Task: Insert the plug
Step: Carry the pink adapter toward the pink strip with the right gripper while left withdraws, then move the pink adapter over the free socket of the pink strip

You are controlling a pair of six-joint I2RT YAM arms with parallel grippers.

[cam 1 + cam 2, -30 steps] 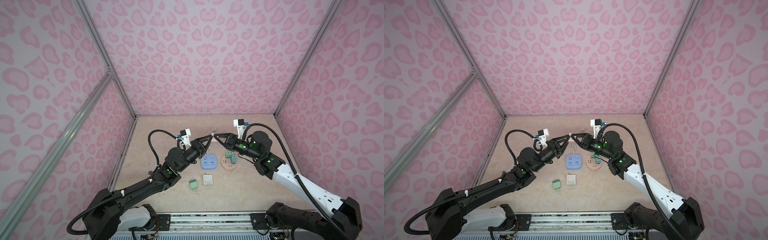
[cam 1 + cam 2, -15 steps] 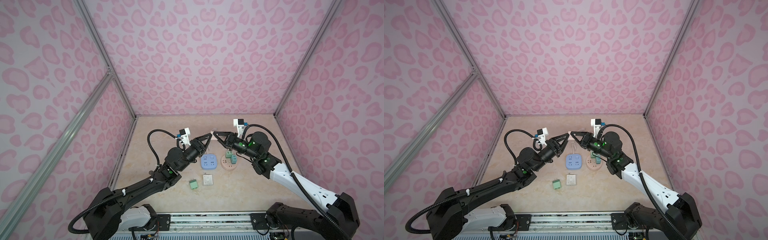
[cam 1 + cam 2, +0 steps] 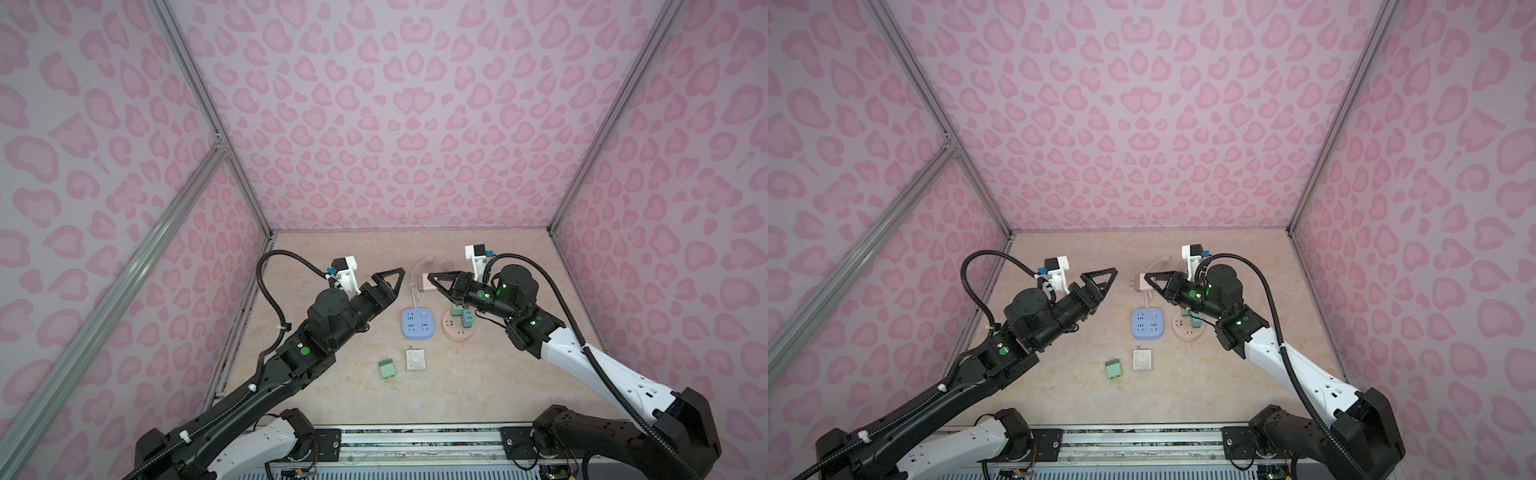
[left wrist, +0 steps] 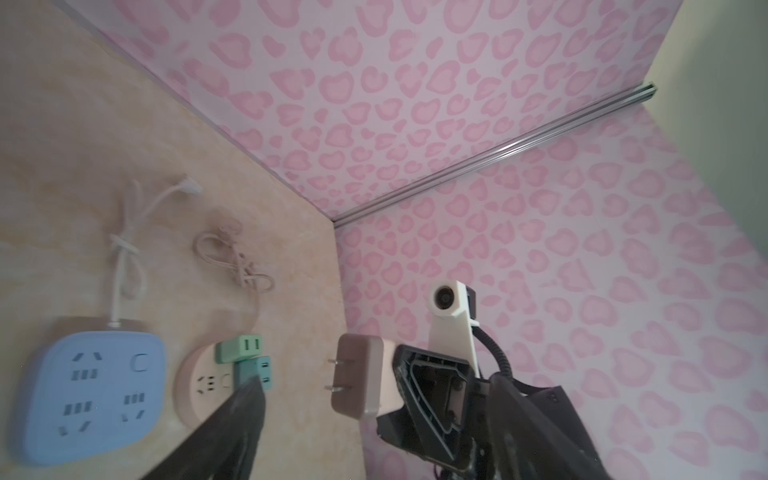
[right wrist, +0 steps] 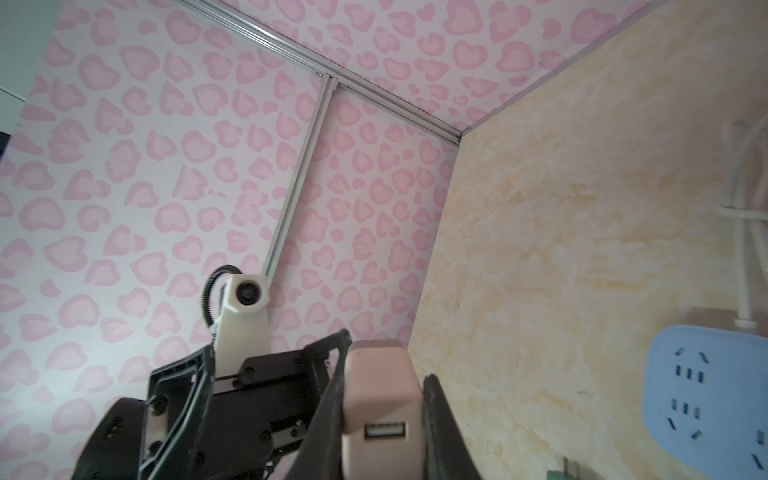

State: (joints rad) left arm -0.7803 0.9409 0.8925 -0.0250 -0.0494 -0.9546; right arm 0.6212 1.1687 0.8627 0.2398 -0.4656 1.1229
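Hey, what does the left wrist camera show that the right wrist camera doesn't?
Only the left wrist view shows the two prongs of the pink plug, the round socket and a tan cord bundle. Only the right wrist view shows the plug's USB port and the left arm's wrist camera. Both show the pink plug clamped in the right gripper, the blue power strip and its white cord.
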